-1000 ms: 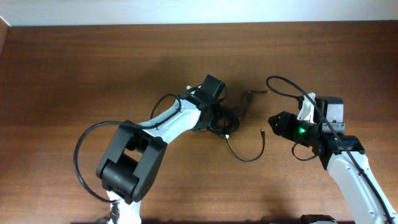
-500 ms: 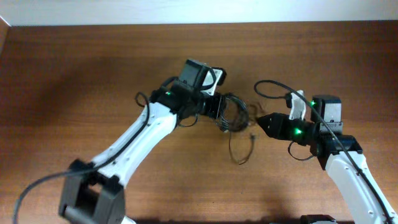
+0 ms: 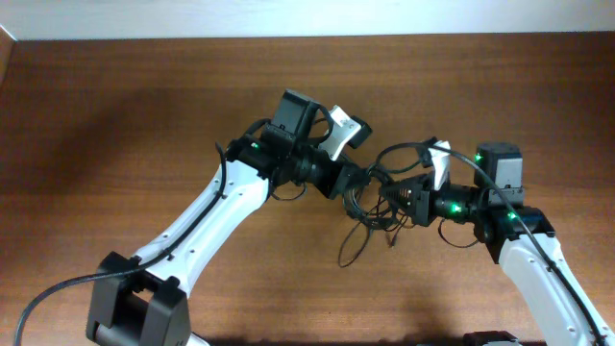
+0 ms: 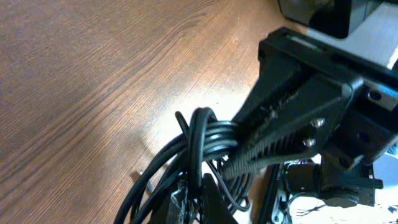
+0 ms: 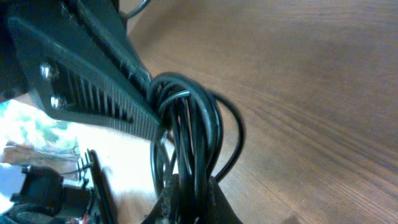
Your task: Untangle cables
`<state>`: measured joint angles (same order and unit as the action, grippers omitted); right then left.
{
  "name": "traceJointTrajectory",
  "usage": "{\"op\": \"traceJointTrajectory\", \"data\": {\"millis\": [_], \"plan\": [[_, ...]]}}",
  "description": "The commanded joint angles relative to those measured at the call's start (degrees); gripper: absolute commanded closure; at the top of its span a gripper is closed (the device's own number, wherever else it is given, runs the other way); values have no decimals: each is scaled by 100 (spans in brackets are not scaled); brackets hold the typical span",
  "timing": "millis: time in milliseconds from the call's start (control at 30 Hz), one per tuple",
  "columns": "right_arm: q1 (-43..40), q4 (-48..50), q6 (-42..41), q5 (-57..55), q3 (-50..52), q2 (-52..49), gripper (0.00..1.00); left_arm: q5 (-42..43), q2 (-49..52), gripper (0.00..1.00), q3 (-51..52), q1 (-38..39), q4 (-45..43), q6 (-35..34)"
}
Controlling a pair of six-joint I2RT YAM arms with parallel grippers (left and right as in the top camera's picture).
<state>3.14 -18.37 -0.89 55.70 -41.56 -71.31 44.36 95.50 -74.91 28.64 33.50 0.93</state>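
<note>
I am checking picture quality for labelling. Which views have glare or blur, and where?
Overhead: evenly lit, no glare, cables thin but sharp against the table. Left wrist: pale glare on the table beside them. Right wrist: lower left washed out white, nearest strands blurred.

Overhead: fixed high above, facing straight down on worktop (image 3: 115, 115); far enough back to frame both arms. Left wrist: very near, low over the wood, facing the opposite arm. Right wrist: equally near, facing back the other way. Shared by all three: coil of cables (image 3: 370, 204) between left gripper (image 3: 357, 181) and right gripper (image 3: 398, 198); wrist views opposed across it.
</note>
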Motion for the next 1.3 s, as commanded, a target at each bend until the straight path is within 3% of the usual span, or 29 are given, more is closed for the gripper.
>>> {"op": "traceJointTrajectory", "data": {"millis": [0,67,133,167,433,533,567,667,767,833,967,1100,1200,1267], "plan": [[118,-133,374,634,-63,48,96,-372,-50,100,-68,-254,13,72],[0,-63,538,1414,-63,83,96,-1414,-48,100,-68,-411,90,-378],[-299,345,651,2927,-66,109,96,-2426,-31,100,-55,-560,129,-1010],[-428,551,643,3322,-66,109,95,-2470,-20,100,-55,-581,127,-1102],[-1355,1224,597,3314,-68,114,96,-2468,28,100,138,-529,472,-1099],[-1648,1213,-243,2378,-66,109,96,-2470,26,100,181,-546,765,-1099],[-1707,1099,-883,1388,-66,107,96,-2470,24,100,179,-566,776,-1099],[-1707,706,-1792,-490,-66,103,96,-2470,17,100,170,-675,728,-1123],[-1705,343,-2079,-1340,-66,55,96,-2470,-55,100,166,-1036,667,-1386],[-1703,122,-2076,-1434,-66,42,96,-2470,-105,100,166,-1401,461,-1974],[-1703,-328,-2061,-1475,-63,44,96,-2468,-103,100,166,-2055,103,-3816],[-1703,-973,-2061,-1930,-61,44,92,-2472,-103,100,168,-2243,39,-4854],[-1703,-1316,-2059,-1941,-61,44,93,-2964,-103,100,168,-2243,39,-5648],[-1703,-1569,-2059,-2065,-61,44,92,-3727,-103,100,168,-2243,37,-6000]]}}
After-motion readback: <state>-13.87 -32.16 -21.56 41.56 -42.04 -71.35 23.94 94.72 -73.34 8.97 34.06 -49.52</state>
